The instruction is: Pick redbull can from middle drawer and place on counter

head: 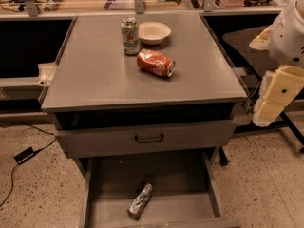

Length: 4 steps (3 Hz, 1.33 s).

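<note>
The redbull can [140,201] lies on its side on the floor of the open middle drawer [180,175], near the drawer's front and left of centre. The counter [95,70] is the grey cabinet top above it. My gripper [271,103] hangs off the counter's right edge, well above the height of the counter top. It is far above and to the right of the redbull can and holds nothing that I can see. The white arm [289,27] rises above it at the right edge of the view.
On the counter stand a green-and-white can [129,35] and a white bowl [153,32], with a red cola can [156,62] lying on its side in front of them. A closed drawer front with a dark loop handle [149,138] sits above the open drawer. A cable and black box [24,155] lie on the floor at left.
</note>
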Each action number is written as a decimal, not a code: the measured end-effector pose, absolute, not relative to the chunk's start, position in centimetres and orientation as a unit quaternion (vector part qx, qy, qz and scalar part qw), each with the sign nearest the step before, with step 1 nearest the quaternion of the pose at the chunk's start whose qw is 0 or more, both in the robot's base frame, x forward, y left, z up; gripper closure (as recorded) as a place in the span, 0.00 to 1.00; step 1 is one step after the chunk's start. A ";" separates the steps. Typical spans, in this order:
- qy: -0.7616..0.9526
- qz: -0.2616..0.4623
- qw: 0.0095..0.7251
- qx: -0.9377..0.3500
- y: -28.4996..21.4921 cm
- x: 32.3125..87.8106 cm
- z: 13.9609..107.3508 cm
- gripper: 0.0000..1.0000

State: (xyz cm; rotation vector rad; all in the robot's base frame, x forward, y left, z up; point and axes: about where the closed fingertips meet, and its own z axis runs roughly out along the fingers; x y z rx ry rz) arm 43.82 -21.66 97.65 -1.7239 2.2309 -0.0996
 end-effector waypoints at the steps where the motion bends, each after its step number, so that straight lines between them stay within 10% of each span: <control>1: 0.781 -0.035 0.160 -0.603 -21.7 43.8 97.7 0.00; 4: 0.768 -0.054 0.123 -0.626 -24.0 44.2 87.5 0.00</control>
